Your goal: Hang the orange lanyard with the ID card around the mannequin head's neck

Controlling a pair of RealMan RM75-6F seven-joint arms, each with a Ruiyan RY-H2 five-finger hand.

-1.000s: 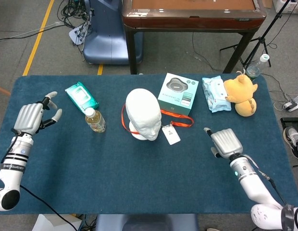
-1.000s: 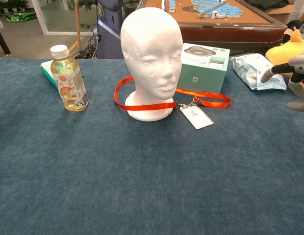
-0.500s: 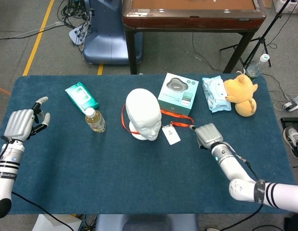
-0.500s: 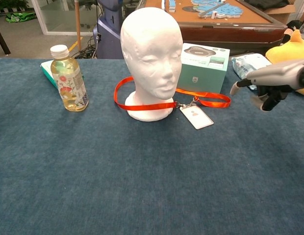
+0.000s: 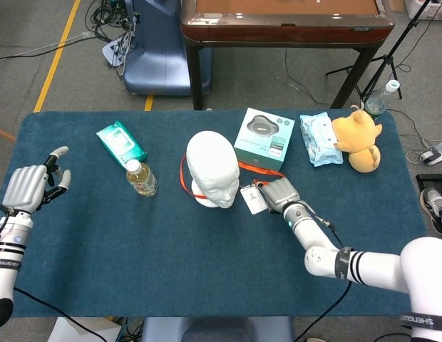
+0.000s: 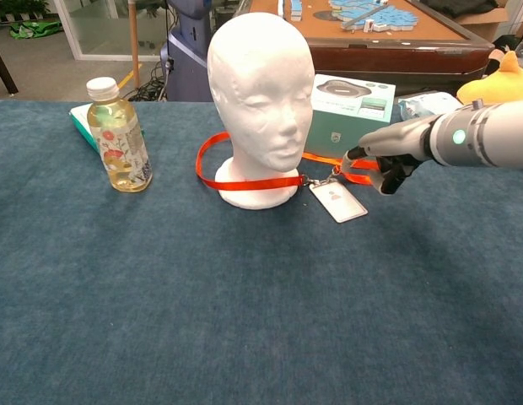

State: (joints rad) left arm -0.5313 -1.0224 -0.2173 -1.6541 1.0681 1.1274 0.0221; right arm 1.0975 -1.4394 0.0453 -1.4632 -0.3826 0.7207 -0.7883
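I am looking down on a counter (image 5: 171, 242) covered in dark blue-green carpet-like cloth; behind its far edge the floor is grey, with a brown wooden table (image 5: 281, 21), a blue machine base (image 5: 160, 57), loose cables and a yellow floor line.

Near the middle of the counter stands the white mannequin head (image 5: 212, 168), upright, face toward me; the orange lanyard (image 6: 245, 180) loops around its lower neck, resting across the front of the base, one loop showing on the left side of the base and a strap running right along the front of the teal box (image 5: 262, 139); the ID card (image 6: 337, 201), white in a clear sleeve, lies flat just right of the base, clipped to the strap.

My right hand (image 5: 278, 193) is low over the strap just right of the card; in the chest view its fingers (image 6: 393, 173) curl down at the orange strap, but I cannot tell whether they grip it or only touch it.

My left hand (image 5: 32, 187) hovers near the left edge of the counter, fingers apart, holding nothing.

A bottle (image 5: 141, 177) of yellow drink stands left of the head; a green wipes pack (image 5: 121, 141) lies behind it; toward the far right corner sit a blue wipes pack (image 5: 319, 138) and a yellow plush toy (image 5: 360, 139), touching each other.
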